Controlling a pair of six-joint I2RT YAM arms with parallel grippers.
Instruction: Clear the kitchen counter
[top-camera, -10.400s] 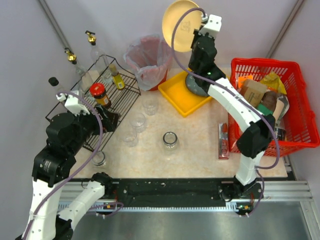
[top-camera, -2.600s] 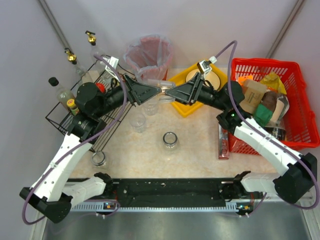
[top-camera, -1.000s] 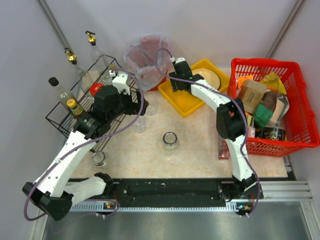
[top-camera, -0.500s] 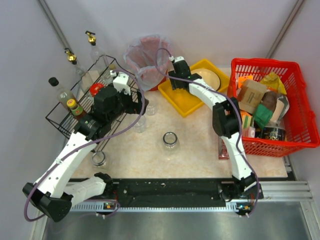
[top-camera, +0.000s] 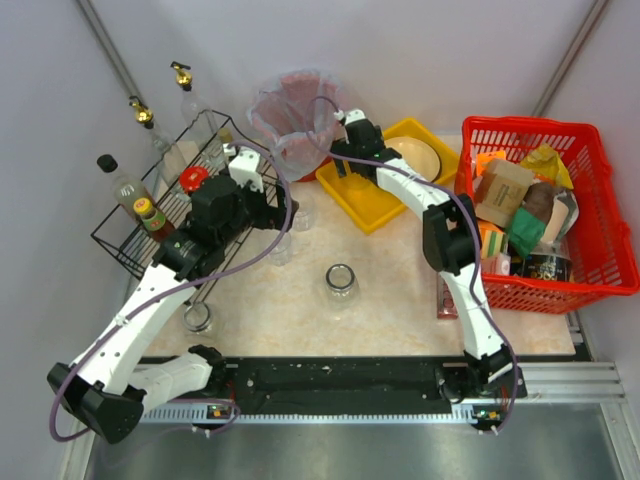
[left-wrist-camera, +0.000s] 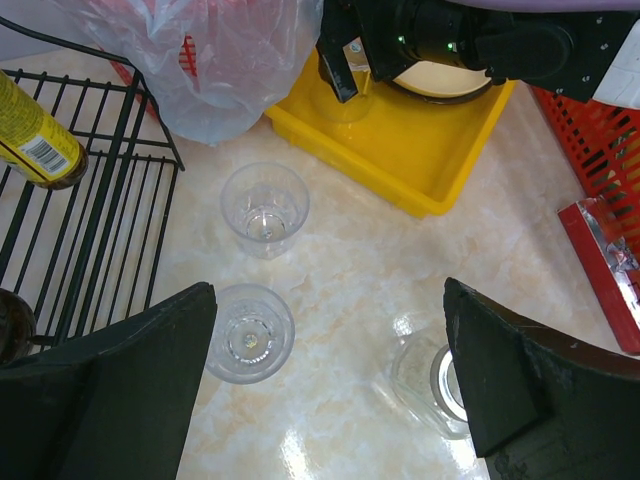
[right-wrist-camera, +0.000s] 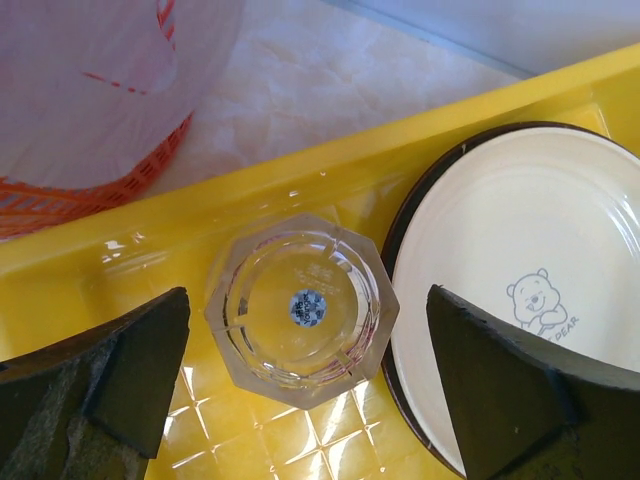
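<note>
Kitchen counter (top-camera: 395, 300) is the pale marble-pattern top filling the middle of the cell. Black rail (top-camera: 340, 378) runs along the near edge, and plain pale walls (top-camera: 470, 40) close off the back and both sides. Most clutter sits around the perimeter: black wire rack (top-camera: 112, 243) with bottles on the left, plastic-lined bin (top-camera: 295, 115) at the back, yellow tray (top-camera: 365, 205) just right of the bin, and red basket (top-camera: 612, 230) packed with groceries on the right. Loose on the marble are a clear glass (left-wrist-camera: 264, 208) near the bin, a second glass (left-wrist-camera: 248, 332) just in front of it beside the rack, an open jar (top-camera: 340, 282) mid-counter, a small clear vessel (top-camera: 197, 317) near the left front corner, and a red packet (top-camera: 447, 285) lying along the basket's left side. Left gripper (left-wrist-camera: 328, 300) has its fingers spread wide and holds nothing. It hangs above the counter with both glasses and the jar in its wrist view. Right gripper (right-wrist-camera: 308, 300) is over the tray, also wide open, straddling a faceted glass (right-wrist-camera: 300, 345) that stands on the tray floor. There's a visible gap on each side, so no contact. Cream plate (right-wrist-camera: 510, 290) with a bear print lies just right of that glass, on a dark dish.
</note>
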